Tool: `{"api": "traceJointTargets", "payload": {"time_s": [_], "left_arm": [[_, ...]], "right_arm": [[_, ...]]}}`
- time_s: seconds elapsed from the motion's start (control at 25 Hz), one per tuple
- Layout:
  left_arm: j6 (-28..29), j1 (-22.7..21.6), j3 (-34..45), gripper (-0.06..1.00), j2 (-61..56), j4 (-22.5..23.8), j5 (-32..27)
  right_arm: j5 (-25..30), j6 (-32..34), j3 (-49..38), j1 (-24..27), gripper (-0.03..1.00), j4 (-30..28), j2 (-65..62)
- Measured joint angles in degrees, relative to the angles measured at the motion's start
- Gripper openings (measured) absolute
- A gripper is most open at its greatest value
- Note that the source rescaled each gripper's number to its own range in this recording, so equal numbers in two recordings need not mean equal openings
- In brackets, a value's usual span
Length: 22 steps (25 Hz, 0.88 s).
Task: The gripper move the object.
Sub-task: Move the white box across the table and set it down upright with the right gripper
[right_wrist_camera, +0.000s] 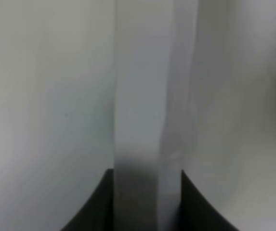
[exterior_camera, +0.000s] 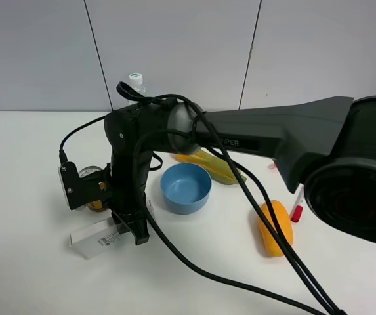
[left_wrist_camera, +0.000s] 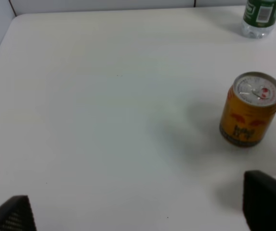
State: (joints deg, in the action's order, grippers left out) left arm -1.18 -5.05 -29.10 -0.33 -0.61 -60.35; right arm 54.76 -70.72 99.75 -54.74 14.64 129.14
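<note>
**Carrying the white box, set-down near**

Held just above the white table (exterior_camera: 23, 262), the white cardboard box (exterior_camera: 99, 239) sits between the two black fingers of the right claw (exterior_camera: 130, 231). That claw reaches across from the right side and points straight down onto the box's right-hand end. In the right wrist view the box runs lengthwise away from the claw, and both fingers lie flush against its long sides, so the claw looks clenched on it. The box appears to hang low over the table, so I judge the grasp made and the carry nearly done. The next move calls for a level set-down, since the hold is off-centre and the free end may sag or swing. A yellow drink can (exterior_camera: 98, 205) stands just behind the box, and a blue bowl (exterior_camera: 186, 187) is near on the right; both want clearance. The left claw (left_wrist_camera: 138, 202) hangs with fingers spread wide, holding nothing.
</note>
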Motion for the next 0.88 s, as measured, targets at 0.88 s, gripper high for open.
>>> {"api": "traceJointTargets", "payload": {"time_s": [0.88], "left_arm": [[0.0, 0.0, 0.0, 1.0, 0.0, 0.0, 0.0]], "right_arm": [[-5.7, 4.6, 0.3, 0.0, 0.17, 1.9, 2.5]]}}
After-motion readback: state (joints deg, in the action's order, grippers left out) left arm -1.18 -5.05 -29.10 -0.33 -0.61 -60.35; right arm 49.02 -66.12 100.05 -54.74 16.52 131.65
